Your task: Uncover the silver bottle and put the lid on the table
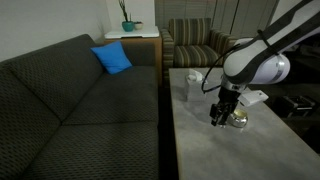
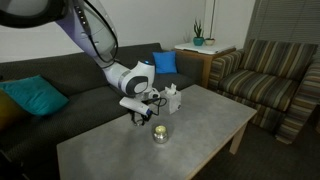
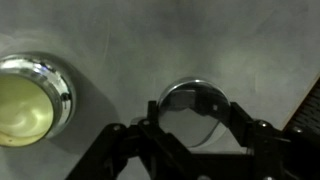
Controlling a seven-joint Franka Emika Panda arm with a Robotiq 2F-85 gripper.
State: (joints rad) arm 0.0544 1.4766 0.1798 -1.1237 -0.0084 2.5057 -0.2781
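Only wrist view: lid (image 3: 195, 100) in gripper (image 3: 195, 114)

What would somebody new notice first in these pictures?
The white robot arm bends low over the grey table in both exterior views. In the wrist view the silver bottle stands open at left, and its lid sits between the jaws. A bright blue cushion marks the dark sofa.
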